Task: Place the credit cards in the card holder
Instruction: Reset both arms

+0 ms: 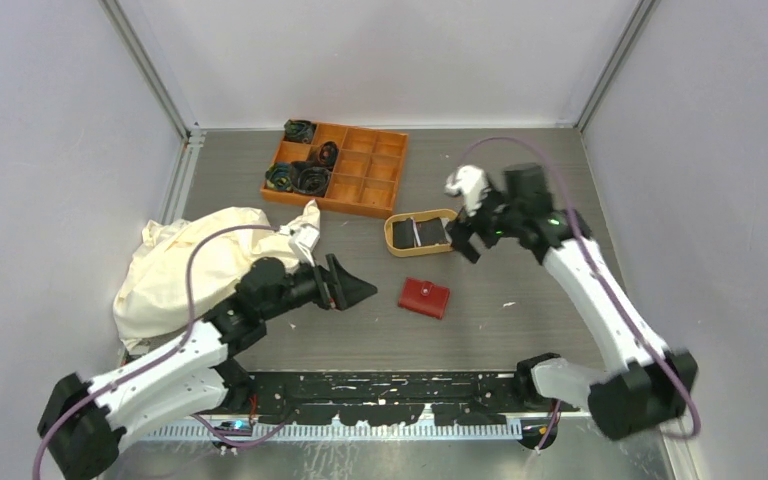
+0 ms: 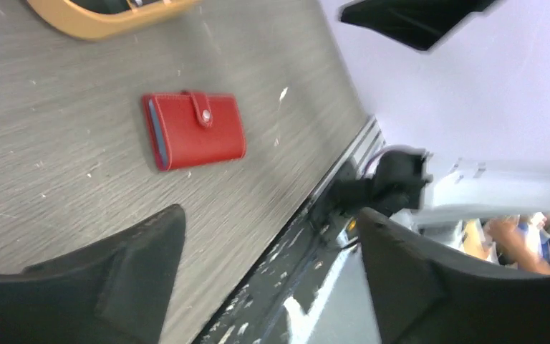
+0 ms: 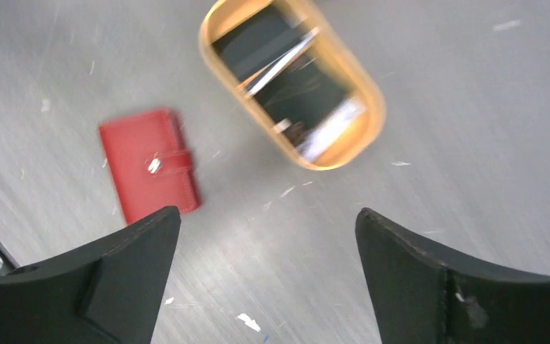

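The red card holder (image 1: 425, 297) lies shut, its snap tab fastened, on the grey table; it also shows in the left wrist view (image 2: 194, 130) and the right wrist view (image 3: 150, 164). The black credit cards (image 1: 422, 232) lie in a tan oval tray (image 1: 394, 240), also seen from the right wrist (image 3: 286, 79) inside the tray (image 3: 369, 100). My left gripper (image 1: 357, 290) is open and empty, left of the card holder, apart from it. My right gripper (image 1: 463, 238) is open and empty, raised beside the tray's right end.
An orange compartment box (image 1: 372, 175) with dark coiled items stands at the back. A crumpled cream cloth (image 1: 192, 265) lies at the left, beside my left arm. White walls close in the table on three sides. A black rail (image 1: 380, 385) runs along the near edge.
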